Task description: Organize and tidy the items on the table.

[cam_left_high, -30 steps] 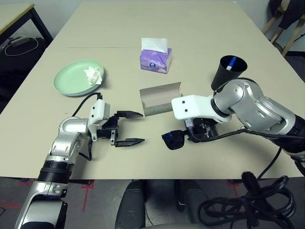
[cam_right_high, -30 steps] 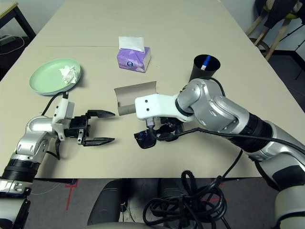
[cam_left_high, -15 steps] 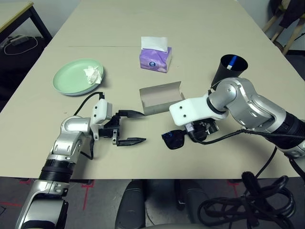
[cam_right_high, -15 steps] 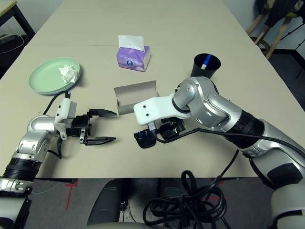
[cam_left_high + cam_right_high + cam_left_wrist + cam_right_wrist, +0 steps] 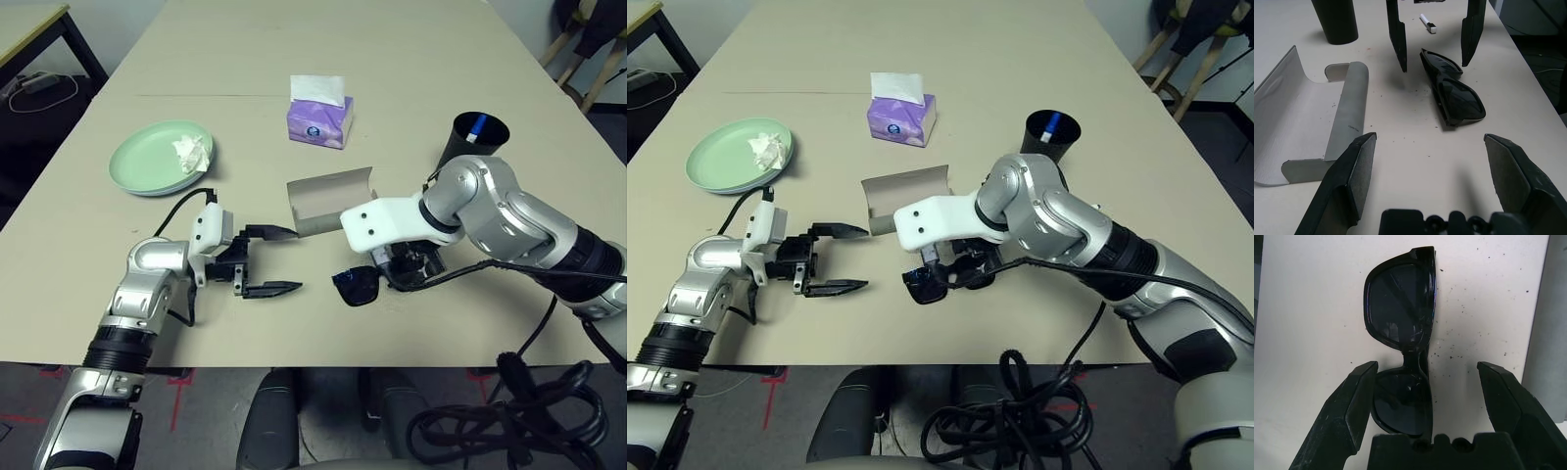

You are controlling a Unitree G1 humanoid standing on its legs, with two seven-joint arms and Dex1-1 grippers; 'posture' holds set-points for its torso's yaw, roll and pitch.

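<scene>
The black sunglasses (image 5: 358,286) lie folded on the table (image 5: 411,69) near its front edge. My right gripper (image 5: 1427,367) hangs open just over them, one finger (image 5: 1399,34) on each side of the frame and neither touching it. The grey glasses case (image 5: 328,201) lies open right behind the sunglasses. My left gripper (image 5: 292,260) rests open to the left of them, pointing at them with nothing between its fingers. At the far left the mint green plate (image 5: 147,162) holds a crumpled white tissue (image 5: 192,152). The black cup (image 5: 475,142) at the right holds a blue-capped marker (image 5: 476,125).
A purple tissue box (image 5: 320,119) stands behind the case at mid table. A white marker (image 5: 1427,23) lies on the table beyond my right gripper. A smaller side table (image 5: 34,29) and cables are at the far left, and chair legs (image 5: 588,69) at the far right.
My right wrist has turned a little above the sunglasses. The left gripper has edged slightly right. Both stay open; the sunglasses have not moved.
</scene>
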